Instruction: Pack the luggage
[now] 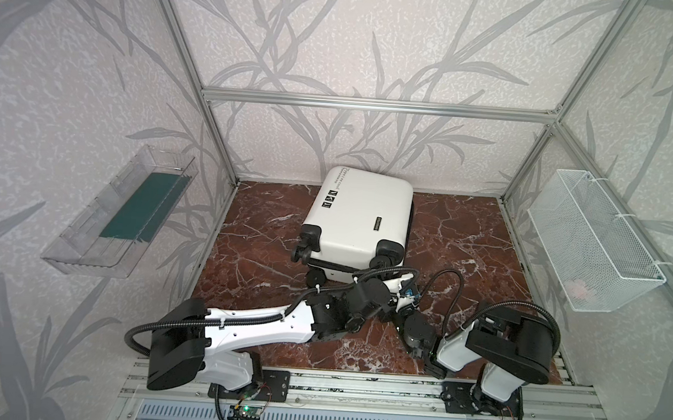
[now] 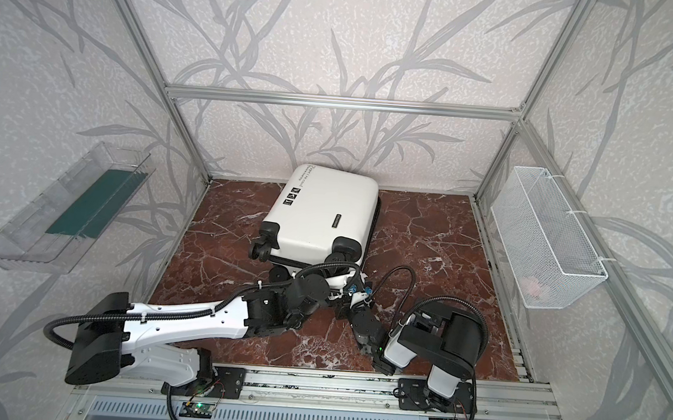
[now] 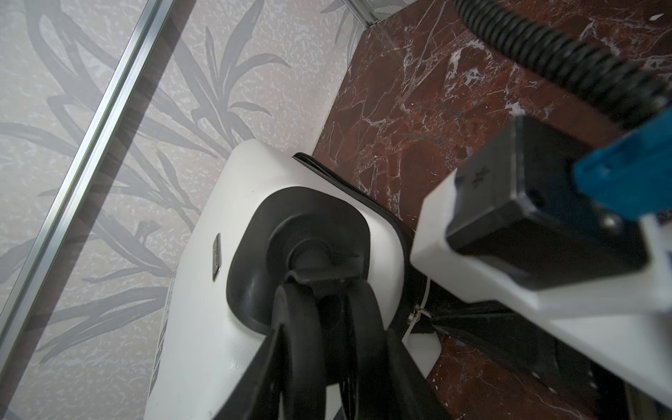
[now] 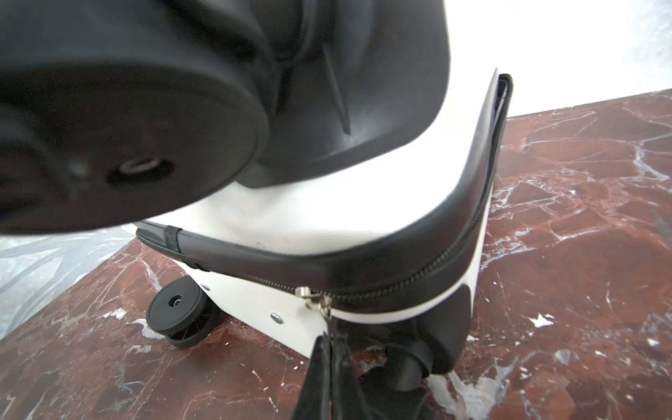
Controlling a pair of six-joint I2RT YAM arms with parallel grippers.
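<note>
Left fingers [image 3: 254,378] clamp a luggage [image 1: 360,221] wheel [image 3: 305,327] just beside right fingers [image 4: 316,371] pinching the zipper pull [image 4: 320,303].

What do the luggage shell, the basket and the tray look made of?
The luggage shell: white hard plastic, it seems, finely textured matte in the right wrist view. Basket: white-coated wire mesh, see-through grid. Tray: clear, glossy plastic, the wall showing through.

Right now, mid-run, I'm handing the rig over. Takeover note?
Left gripper: clamped around a wheel.
Right gripper: shut on the zipper pull.
Luggage lies flat on the table, lid down.
Done: zipper meshed along the side past the pull.
Left: halves gape at the wheel end; probably zip that stretch. Contents not visible.
</note>
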